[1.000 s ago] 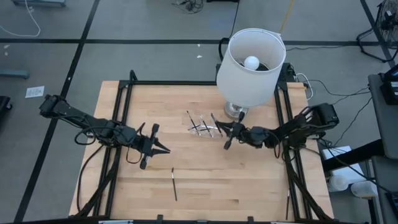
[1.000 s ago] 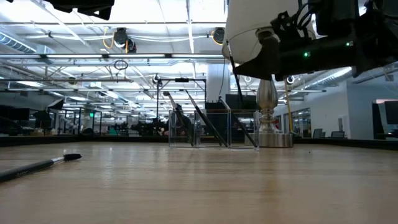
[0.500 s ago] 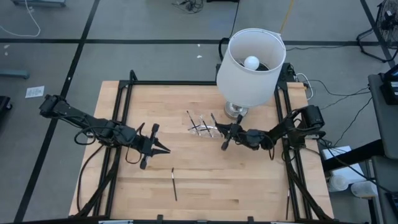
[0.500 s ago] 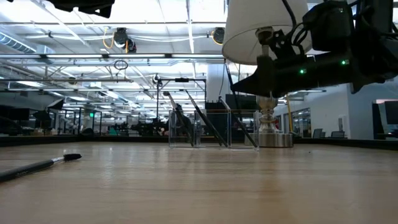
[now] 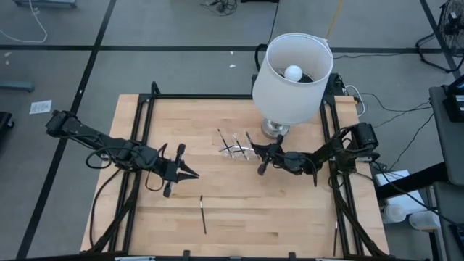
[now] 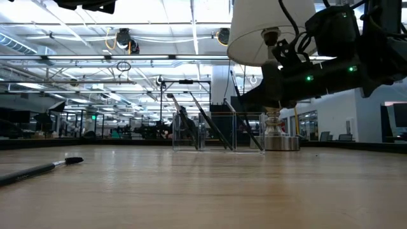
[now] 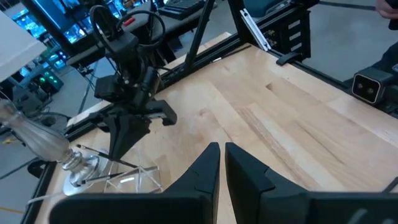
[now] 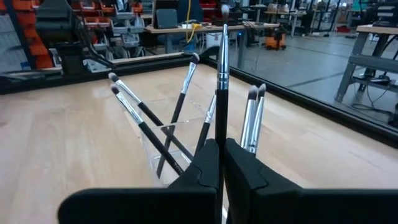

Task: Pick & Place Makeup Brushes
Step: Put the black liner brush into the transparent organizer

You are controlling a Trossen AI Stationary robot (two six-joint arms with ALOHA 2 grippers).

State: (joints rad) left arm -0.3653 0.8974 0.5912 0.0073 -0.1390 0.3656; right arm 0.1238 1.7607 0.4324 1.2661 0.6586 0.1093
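Observation:
My right gripper hovers just right of the clear holder and is shut on one makeup brush. The holder stands on the table in front of the lamp base, with several thin black brushes leaning in it at angles. One more brush lies flat on the wood near the table's near edge; in the low view this brush lies at the left. My left gripper is shut, holds nothing, and waits left of centre above the table. My right gripper pinches the brush between its two fingers, on the black handle. The silver ferrule and small bristle tip stick out past the fingertips toward the holder. The fingers hide the rest of the handle.
A lamp with a large white shade and metal base stands at the table's far right, above my right arm. A black frame rail runs along the table's sides. Bare wood lies across the near half.
My right gripper has moved a little toward the table's left, closer to the holder, and has come down, staying shut on the brush. The brush on the table and the holder have kept their places.

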